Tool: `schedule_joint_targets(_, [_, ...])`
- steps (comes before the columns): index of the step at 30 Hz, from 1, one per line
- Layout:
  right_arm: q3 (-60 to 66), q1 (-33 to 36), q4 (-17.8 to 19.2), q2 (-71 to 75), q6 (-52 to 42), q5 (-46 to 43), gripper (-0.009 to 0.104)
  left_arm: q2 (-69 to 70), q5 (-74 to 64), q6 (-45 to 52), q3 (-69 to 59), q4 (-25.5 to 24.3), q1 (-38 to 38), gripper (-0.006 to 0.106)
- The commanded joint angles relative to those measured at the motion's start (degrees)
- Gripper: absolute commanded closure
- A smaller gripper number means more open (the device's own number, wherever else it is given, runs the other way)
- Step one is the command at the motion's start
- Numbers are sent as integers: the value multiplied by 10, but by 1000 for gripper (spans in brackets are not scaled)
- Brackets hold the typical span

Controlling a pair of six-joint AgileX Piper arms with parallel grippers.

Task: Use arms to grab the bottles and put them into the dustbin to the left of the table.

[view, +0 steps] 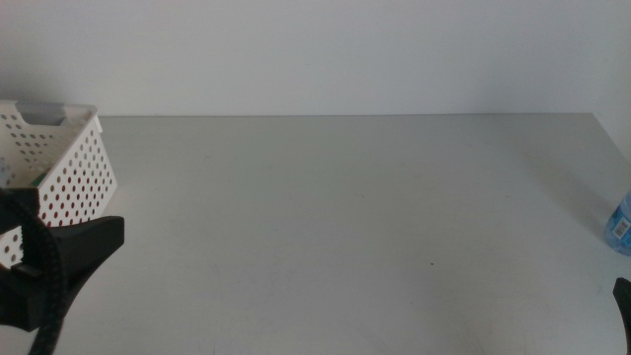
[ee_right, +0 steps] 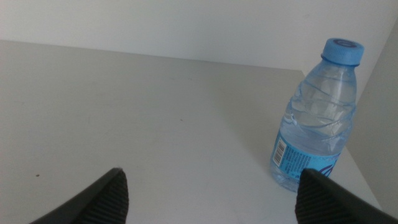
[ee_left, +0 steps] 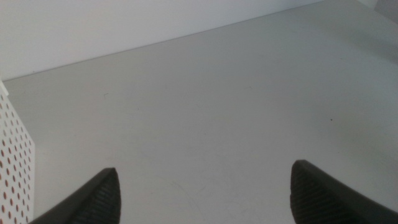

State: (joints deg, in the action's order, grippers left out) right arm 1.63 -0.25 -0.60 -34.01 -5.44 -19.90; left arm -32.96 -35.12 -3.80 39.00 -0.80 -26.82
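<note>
A clear water bottle with a blue cap stands upright near the table's far right edge; it also shows in the middle view. My right gripper is open and empty, a little short of the bottle, with the bottle off to one side of its jaws. Only a dark sliver of it shows in the middle view. My left gripper is open and empty, high at the left next to the white holed dustbin. Red and green show through the dustbin's holes. The tea bottle and can are not plainly visible.
The light-grey table stretches wide between the two grippers, with a white wall behind it. The dustbin's holed wall stands close beside my left gripper. The table's right edge runs just past the water bottle.
</note>
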Motion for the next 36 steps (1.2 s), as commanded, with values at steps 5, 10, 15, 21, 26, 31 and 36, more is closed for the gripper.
schedule_joint_targets(5, [-6,-4,6,-32,-12,-70,24,-1,43,-7,15,0,-1,7])
schedule_joint_targets(10, [-6,-11,6,-34,-12,-100,24,-1,43,-7,15,0,-1,7])
schedule_joint_targets(15, [-6,-75,6,-42,14,-113,24,-1,43,-7,15,0,-1,7])
schedule_joint_targets(21, [-6,-99,-26,-46,27,-176,24,-1,43,-7,15,0,-1,7])
schedule_joint_targets(26, [-6,-101,-61,-55,27,-191,24,-1,43,-7,15,0,-1,7])
schedule_joint_targets(31, [-6,-101,-64,-122,27,-191,24,-1,43,-7,15,0,-1,7])
schedule_joint_targets(36, [-6,-101,-54,-206,29,-230,24,-1,43,-7,15,0,-1,7])
